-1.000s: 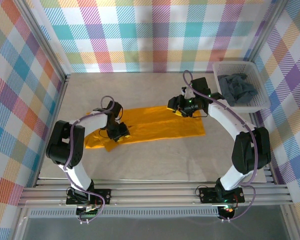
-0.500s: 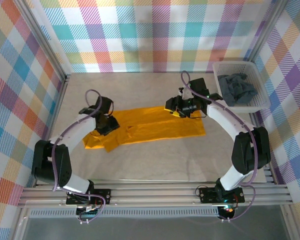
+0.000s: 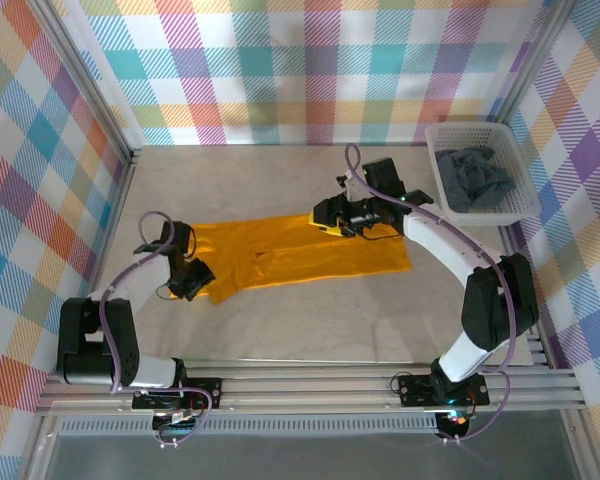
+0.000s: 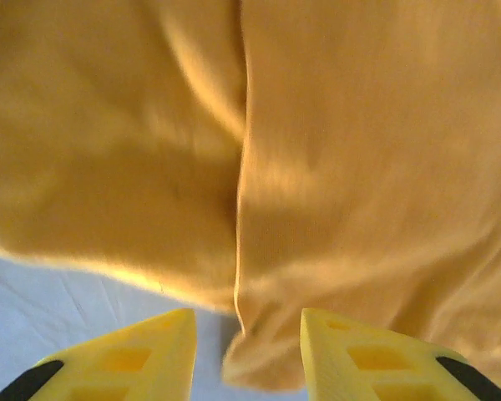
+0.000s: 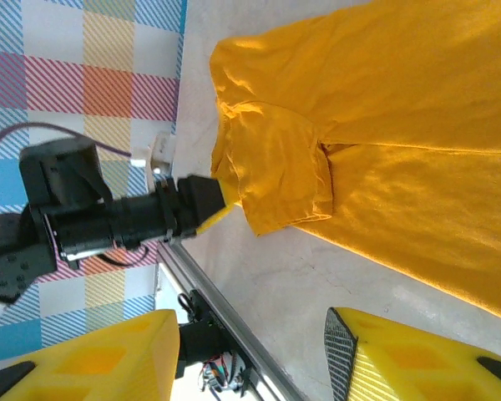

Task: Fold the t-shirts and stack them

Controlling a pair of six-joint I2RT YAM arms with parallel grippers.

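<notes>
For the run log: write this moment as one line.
orange t-shirt: on table | grey t-shirt: in basket | left gripper: jaws open at orange edge | right gripper: jaws open above it

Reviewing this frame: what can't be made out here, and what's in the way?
1. Top view: the grey t-shirt lies crumpled in the basket; its own folds and the basket walls hide its shape.
2. Left wrist view: the orange t-shirt is close and blurred; whether the left gripper touches the hem between its open jaws is unclear.
3. Top view: the right gripper hides part of the orange t-shirt.
</notes>
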